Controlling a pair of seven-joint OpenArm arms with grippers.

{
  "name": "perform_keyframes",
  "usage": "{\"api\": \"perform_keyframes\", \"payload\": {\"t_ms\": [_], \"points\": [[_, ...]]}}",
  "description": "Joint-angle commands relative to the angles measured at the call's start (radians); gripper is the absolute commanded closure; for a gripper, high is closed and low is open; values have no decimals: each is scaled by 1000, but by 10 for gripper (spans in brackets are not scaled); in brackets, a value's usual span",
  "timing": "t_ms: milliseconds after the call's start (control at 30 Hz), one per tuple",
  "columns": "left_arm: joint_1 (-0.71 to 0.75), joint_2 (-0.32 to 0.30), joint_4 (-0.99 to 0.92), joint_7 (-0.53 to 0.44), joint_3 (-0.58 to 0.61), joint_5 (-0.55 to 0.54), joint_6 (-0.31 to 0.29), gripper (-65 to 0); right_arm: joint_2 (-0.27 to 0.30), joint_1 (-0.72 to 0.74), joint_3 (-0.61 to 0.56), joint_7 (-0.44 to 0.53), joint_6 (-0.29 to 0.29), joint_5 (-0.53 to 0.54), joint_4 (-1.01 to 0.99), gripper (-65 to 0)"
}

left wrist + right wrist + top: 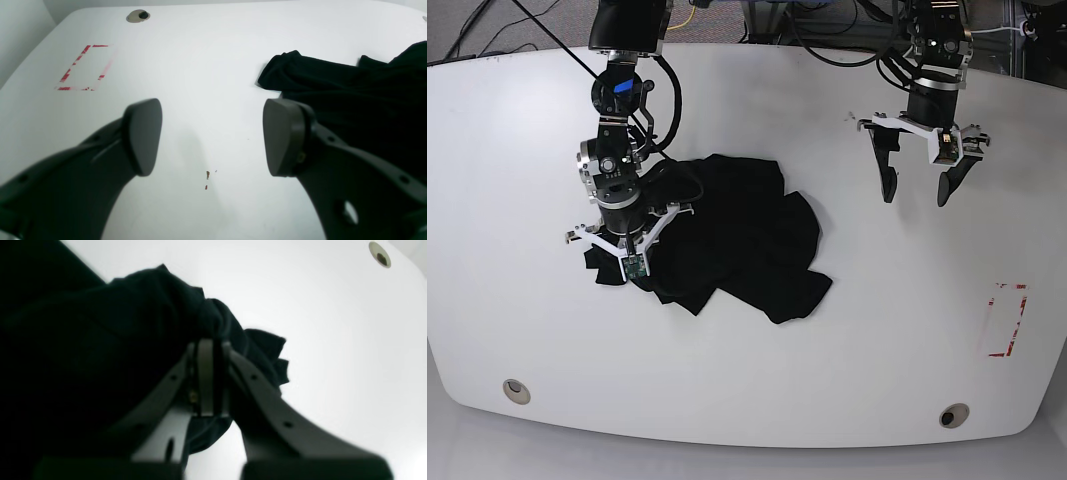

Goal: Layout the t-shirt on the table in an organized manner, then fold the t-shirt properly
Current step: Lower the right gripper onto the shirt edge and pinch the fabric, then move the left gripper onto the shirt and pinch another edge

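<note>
The black t-shirt (pixel 737 240) lies crumpled in a heap left of the middle of the white table (pixel 847 360). My right gripper (pixel 619 262) sits at the heap's left edge, and in the right wrist view the right gripper (pixel 209 373) is shut on a bunch of the t-shirt (pixel 140 323), with cloth hanging around its fingers. My left gripper (pixel 917 192) hovers open over bare table, well to the right of the shirt. In the left wrist view the left gripper (pixel 211 136) has nothing between its pads, and a fold of the t-shirt (pixel 350 90) lies beyond its right finger.
A red tape rectangle (pixel 1007 320) marks the table near its right edge, also visible as the red tape marks (pixel 83 66) in the left wrist view. Two round grommet holes (pixel 516 389) (pixel 953 414) sit near the front edge. Cables hang behind the table.
</note>
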Motion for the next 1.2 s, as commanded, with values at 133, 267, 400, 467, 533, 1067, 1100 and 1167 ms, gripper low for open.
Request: {"api": "perform_keyframes", "payload": {"t_ms": [133,267,400,467,533,1067,1100,1167], "points": [[-9,-2,8,-26,0,-3,2,-446,6,4,-62,23,-1,0,113,0],[-65,-2,-3,0,0,-3,1,-447,7,-8,-108,22,-1,-3,171,0],[-139,-2,-3,102,11,-7,-1,-450,7,-10,-136,22,-1,-3,199,0],[-191,-2,-3,166,25,-7,-1,-453,7,-10,-140,22,-1,-3,201,0],[-239,-3,-3,229,36,-7,-2,-453,7,-10,-142,22,-1,-3,199,0],[-661,51,-408,527,36,-7,-67,-451,4,-24,-263,23,-1,-3,199,0],[-668,49,-428,527,36,-7,-67,-451,4,-24,-268,23,-1,-3,199,0],[-695,49,-483,525,36,-7,-67,-451,3,-24,-274,23,-1,-3,199,0]]}}
